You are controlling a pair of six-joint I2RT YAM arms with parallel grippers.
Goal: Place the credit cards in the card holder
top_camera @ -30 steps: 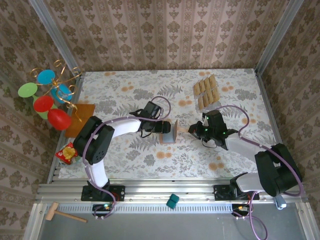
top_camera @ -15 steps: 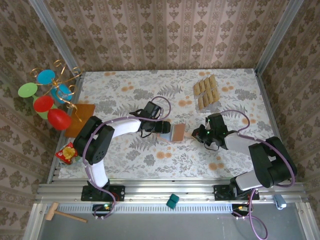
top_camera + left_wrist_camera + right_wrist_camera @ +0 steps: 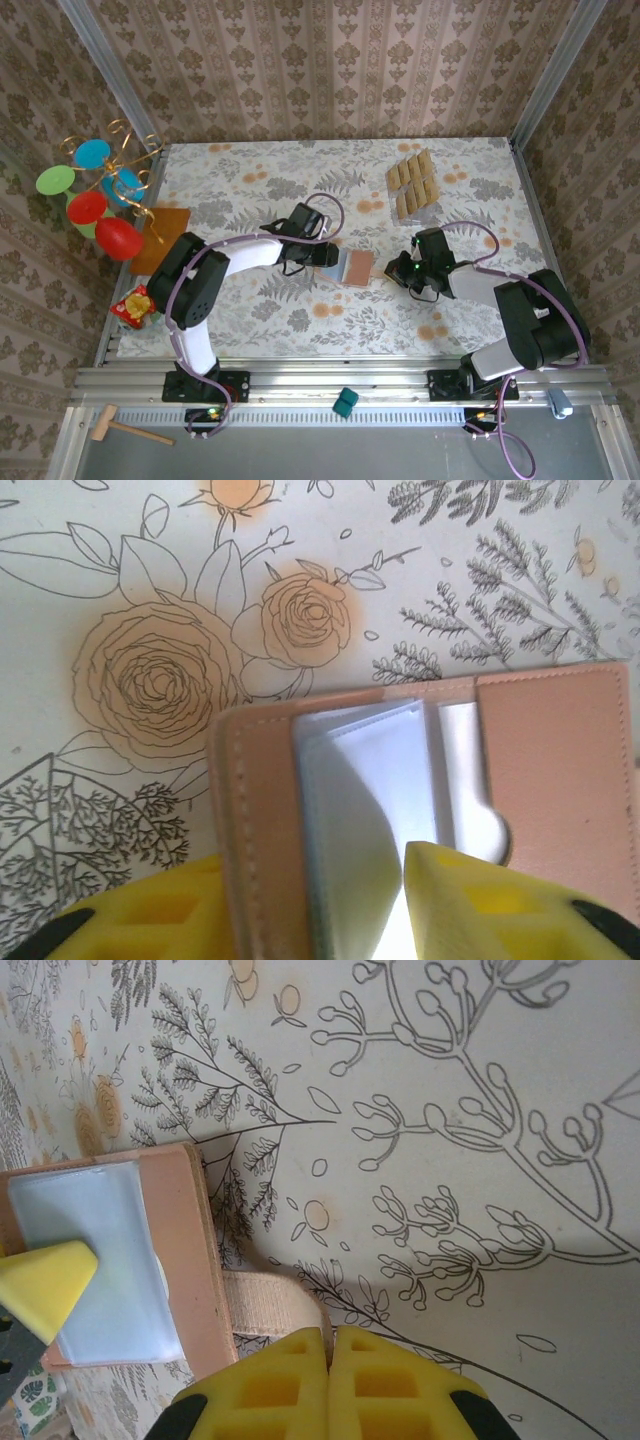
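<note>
Several credit cards [image 3: 413, 184] lie at the worktop's [image 3: 250, 180] far right; filling looks unstarted. The salmon card holder [image 3: 357, 268] lies open mid-worktop, clear sleeves [image 3: 350, 800] up. Left gripper [image 3: 315, 880] jaws straddle its left flap [image 3: 255, 810], pinch unclear; right gripper [image 3: 328, 1345] jaws closed, touching its tan strip [image 3: 270, 1305]. Next, fetch one card.

The card holder [image 3: 352, 268] lies open at the middle of the counter [image 3: 250, 180]. The left hand [image 3: 322, 257] is at its left side, with fingers [image 3: 480, 910] on either side of the left flap. The right hand [image 3: 400, 268] is just right of it, and a tan strap [image 3: 268, 1310] reaches from its fingertips [image 3: 300, 1360] to the holder's edge. The credit cards [image 3: 412, 183] lie in rows at the far right. A mat [image 3: 170, 225] lies at the left edge, with a packet [image 3: 132, 306] nearer.
</note>
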